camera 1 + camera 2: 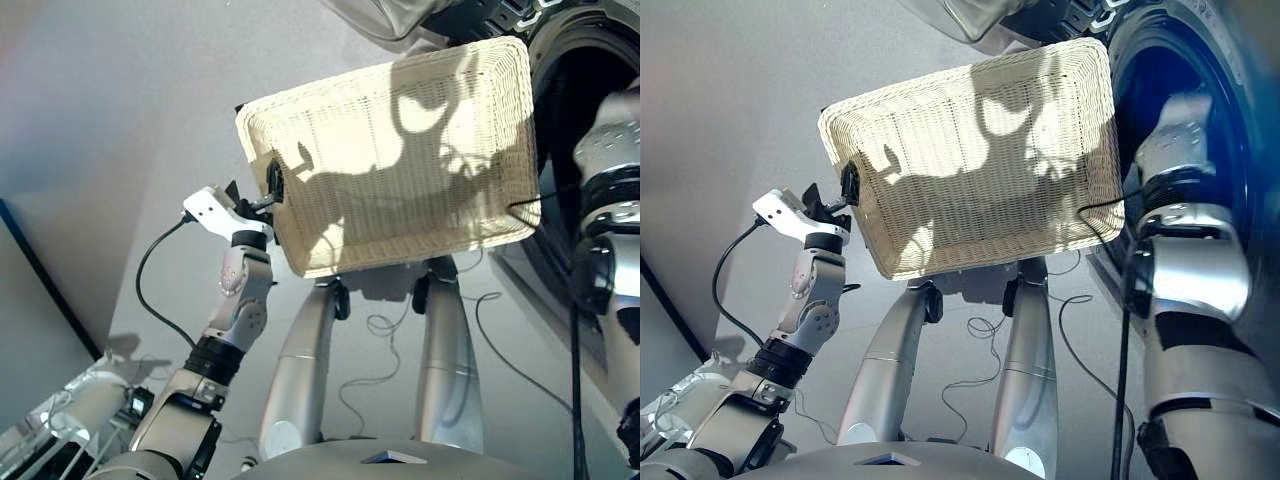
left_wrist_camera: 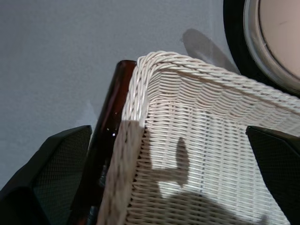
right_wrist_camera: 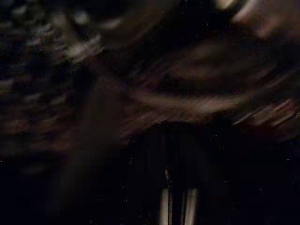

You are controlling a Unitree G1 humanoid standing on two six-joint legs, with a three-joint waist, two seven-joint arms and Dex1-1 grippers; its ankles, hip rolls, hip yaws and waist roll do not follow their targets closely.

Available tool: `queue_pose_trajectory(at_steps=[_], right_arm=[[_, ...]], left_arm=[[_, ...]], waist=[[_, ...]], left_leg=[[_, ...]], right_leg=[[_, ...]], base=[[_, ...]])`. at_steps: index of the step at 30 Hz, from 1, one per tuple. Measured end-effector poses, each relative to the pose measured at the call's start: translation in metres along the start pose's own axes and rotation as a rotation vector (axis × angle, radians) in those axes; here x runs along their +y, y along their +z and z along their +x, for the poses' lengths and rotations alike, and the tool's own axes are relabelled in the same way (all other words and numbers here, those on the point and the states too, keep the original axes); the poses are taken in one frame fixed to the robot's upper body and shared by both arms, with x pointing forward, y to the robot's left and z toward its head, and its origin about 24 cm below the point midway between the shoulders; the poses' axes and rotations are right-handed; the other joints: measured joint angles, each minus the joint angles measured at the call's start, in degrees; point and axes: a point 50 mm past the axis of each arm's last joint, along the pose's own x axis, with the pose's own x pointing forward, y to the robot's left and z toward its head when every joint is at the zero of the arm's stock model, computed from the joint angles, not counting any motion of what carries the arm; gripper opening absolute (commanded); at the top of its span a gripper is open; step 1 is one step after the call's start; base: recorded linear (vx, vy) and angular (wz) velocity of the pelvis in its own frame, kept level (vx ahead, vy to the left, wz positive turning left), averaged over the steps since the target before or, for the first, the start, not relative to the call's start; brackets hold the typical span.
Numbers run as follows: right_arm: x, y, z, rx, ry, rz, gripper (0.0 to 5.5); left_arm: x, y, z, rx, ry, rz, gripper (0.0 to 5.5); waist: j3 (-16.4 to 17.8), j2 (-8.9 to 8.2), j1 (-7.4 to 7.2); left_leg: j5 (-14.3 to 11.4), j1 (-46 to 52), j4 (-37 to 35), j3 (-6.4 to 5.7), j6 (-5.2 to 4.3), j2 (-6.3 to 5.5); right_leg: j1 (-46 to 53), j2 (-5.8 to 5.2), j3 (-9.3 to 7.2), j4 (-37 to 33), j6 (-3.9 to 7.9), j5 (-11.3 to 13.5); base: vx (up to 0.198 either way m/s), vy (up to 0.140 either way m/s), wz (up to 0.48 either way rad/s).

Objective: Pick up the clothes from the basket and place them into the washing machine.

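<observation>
The cream woven basket (image 1: 400, 150) stands in front of me, and only shadows show on its bare floor. No orange-red, navy or black clothes are visible in any view. My left gripper (image 1: 262, 195) is at the basket's left rim, open, one finger outside and one inside the rim (image 2: 140, 93). The washing machine's dark drum mouth (image 1: 1200, 90) is at the right. My right arm (image 1: 1185, 210) reaches into it, hiding the right gripper inside. The right wrist view shows only dark blur.
The black-rimmed glass door (image 2: 276, 37) hangs beyond the basket's far corner. A dark brown post (image 2: 110, 140) runs under the basket's left side. Loose cables (image 1: 380, 330) lie on the grey floor below the basket.
</observation>
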Motion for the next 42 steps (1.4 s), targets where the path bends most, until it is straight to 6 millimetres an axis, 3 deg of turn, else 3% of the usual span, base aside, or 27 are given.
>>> queue_pose_trajectory(at_steps=[1, 2, 4, 8, 15, 20, 22, 27, 31, 36, 39, 42], right_arm=[[-0.002, -0.001, 0.0, -0.011, -0.006, -0.031, 4.9], [-0.004, -0.004, 0.0, -0.006, -0.008, -0.063, 5.5], [-0.004, -0.013, 0.001, 0.035, 0.035, -0.117, 5.5], [-0.007, -0.036, -0.007, 0.175, 0.119, -0.114, 5.5], [-0.033, -0.111, -0.075, 0.475, 0.298, -0.197, 5.5], [-0.063, -0.145, -0.12, 0.625, 0.444, -0.279, 5.5], [-0.08, -0.156, -0.137, 0.688, 0.48, -0.302, 5.5], [-0.153, -0.18, -0.177, 0.852, 0.525, -0.48, 5.5], [-0.21, -0.184, -0.207, 0.94, 0.67, -0.715, 5.5], [-0.298, -0.172, -0.243, 1.125, 0.716, -0.944, 5.5], [-0.332, -0.161, -0.257, 1.207, 0.747, -1.043, 5.5], [-0.362, -0.149, -0.269, 1.286, 0.807, -1.14, 5.5]], left_arm=[[-0.002, 0.001, 0.001, -0.008, -0.005, 0.005, 5.5], [-0.003, 0.003, 0.003, -0.018, -0.009, 0.006, 5.5], [-0.003, 0.005, 0.004, -0.031, -0.007, 0.007, 5.5], [-0.001, 0.005, 0.003, -0.028, -0.004, 0.008, 5.5], [-0.001, 0.003, 0.003, -0.022, -0.011, 0.0, 5.5], [0.007, -0.002, 0.0, 0.006, 0.0, -0.008, 5.5], [0.018, -0.013, -0.004, 0.051, 0.034, 0.014, 5.5], [0.048, -0.052, -0.028, 0.238, 0.14, 0.091, 5.5], [0.073, -0.085, -0.056, 0.422, 0.202, 0.205, 5.5], [0.105, -0.11, -0.101, 0.635, 0.257, 0.337, 5.5], [0.126, -0.119, -0.132, 0.765, 0.316, 0.413, 5.5], [0.143, -0.124, -0.163, 0.896, 0.354, 0.471, 5.5]], waist=[[0.0, 0.0, -0.05], [0.0, 0.0, 0.03], [-0.01, 0.0, -0.07], [-0.01, 0.0, -0.5], [-0.01, -0.01, -1.67], [-0.42, -0.81, -2.11], [-0.48, -1.22, -3.01], [-1.2, -4.05, -4.51], [-1.88, -5.85, -4.79], [-3.09, -7.78, -5.14], [-3.69, -8.48, -5.02], [-6.38, -9.25, -5.11]], left_leg=[[-0.08, -0.17, 0.35, -0.15, 0.0, -0.02], [-0.1, -0.19, 0.45, -0.28, -0.02, -0.05], [-0.21, -0.13, 0.65, -0.42, -0.01, -0.01], [-0.2, 0.17, 0.71, -0.39, -0.02, 0.05], [-0.29, 2.79, 1.0, -0.75, -0.13, 0.16], [-0.36, 4.34, 1.6, -1.67, -0.19, 0.1], [-0.36, 5.85, 1.42, -2.15, -0.23, 0.06], [-0.45, 14.98, -1.72, -3.21, -0.63, 0.05], [0.5, 25.59, -6.72, -3.45, -1.0, 0.23], [0.17, 35.94, -11.87, -4.71, -1.61, 0.75], [0.85, 42.15, -14.75, -4.68, -1.64, 1.4], [0.85, 47.1, -17.15, -4.69, -1.83, 2.03]], right_leg=[[-0.17, -0.07, -0.13, 0.58, -0.02, -0.21], [-0.11, -0.1, -0.18, 0.71, -0.02, -0.36], [0.0, -0.09, 0.05, 0.86, 0.35, -0.73], [0.28, -0.04, -0.16, 0.91, -0.06, -0.44], [3.29, 0.02, -0.68, 0.87, -0.05, -0.47], [5.28, 0.07, -1.26, 1.43, 0.31, -1.14], [7.09, 0.01, -1.77, 1.34, 0.37, -1.51], [15.87, 0.03, -3.16, -0.2, 0.31, -2.64], [25.77, 0.3, -4.41, -3.23, 0.1, -2.74], [35.69, 0.86, -5.87, -6.23, 0.49, -4.4], [41.94, 1.76, -6.37, -9.31, 0.39, -4.17], [47.29, 2.63, -6.81, -12.55, 0.44, -3.91]], base=[[-0.122, -0.002, 0.075], [0.076, -0.021, 0.072], [0.085, -0.02, 0.019], [0.0, 0.0, 0.0], [0.0, 0.0, 0.0], [0.0, 0.0, 0.0], [0.0, 0.0, 0.0], [0.0, 0.0, 0.0], [-0.016, -0.002, -0.029], [0.064, 0.016, 0.014], [0.085, 0.029, -0.061], [0.041, 0.019, -0.043]])
